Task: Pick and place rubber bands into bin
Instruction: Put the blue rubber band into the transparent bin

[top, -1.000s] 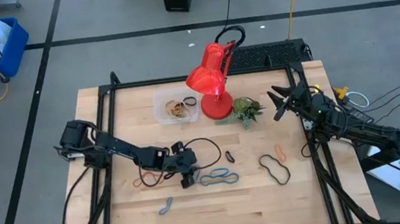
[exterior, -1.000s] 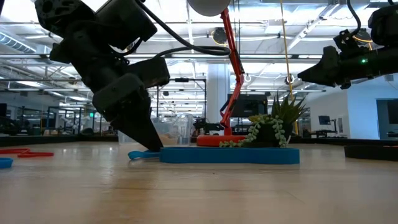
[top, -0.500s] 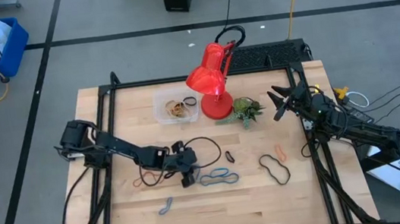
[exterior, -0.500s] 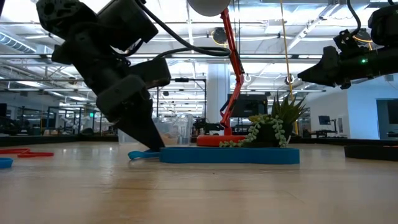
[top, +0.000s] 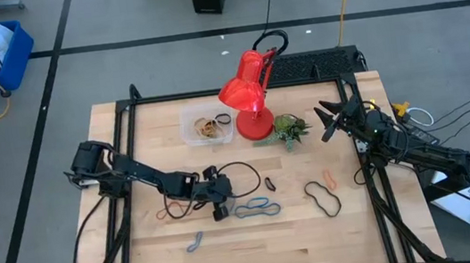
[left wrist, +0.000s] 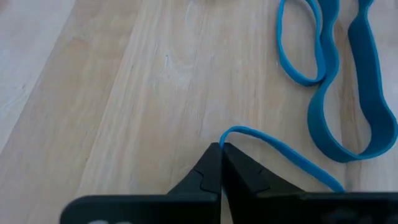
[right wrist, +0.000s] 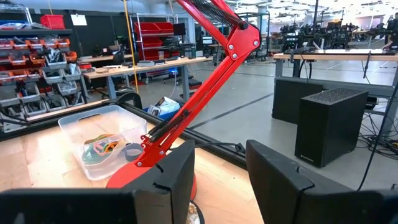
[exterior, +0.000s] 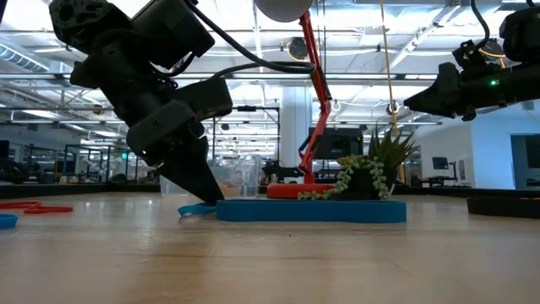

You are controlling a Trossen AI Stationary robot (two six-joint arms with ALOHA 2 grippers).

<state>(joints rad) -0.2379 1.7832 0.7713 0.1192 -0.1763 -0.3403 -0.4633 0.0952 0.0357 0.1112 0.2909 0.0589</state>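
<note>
The blue rubber band (left wrist: 336, 81) lies flat on the table (top: 142, 251), stretched out sideways; our left gripper (left wrist: 221, 149) pinches its near end shut, and the bin (top: 207, 126) sits farther back by the lamp (top: 244, 94)

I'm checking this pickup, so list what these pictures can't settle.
- Left gripper, left wrist view: its shut fingertips meet the blue band; whether the band sits between them is hidden by the fingers.
- Clear bin, high view: the bands inside are too small to count.
- Low view: the blue band shows only as a strip; the left gripper covers the contact.
- Right gripper, right wrist view: the picture's bottom edge cuts it off.
</note>
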